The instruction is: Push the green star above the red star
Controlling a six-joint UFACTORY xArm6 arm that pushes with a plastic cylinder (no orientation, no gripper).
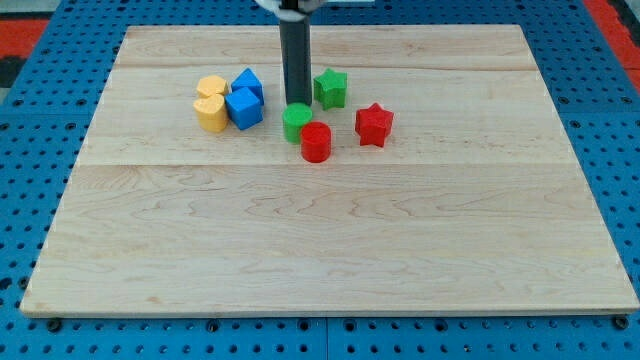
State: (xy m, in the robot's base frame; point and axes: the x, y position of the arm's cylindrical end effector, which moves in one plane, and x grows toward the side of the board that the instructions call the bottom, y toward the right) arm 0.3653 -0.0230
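The green star (331, 88) lies on the wooden board, up and to the left of the red star (373, 124). My tip (296, 104) comes down from the view's top and ends just left of the green star, right behind a green cylinder (297, 122). A small gap shows between the rod and the green star. The red star lies apart from both, to the right.
A red cylinder (316, 142) touches the green cylinder's lower right. Left of the rod, two blue blocks (244, 100) sit against two yellow blocks (211, 105). The wooden board (320, 240) rests on a blue pegboard.
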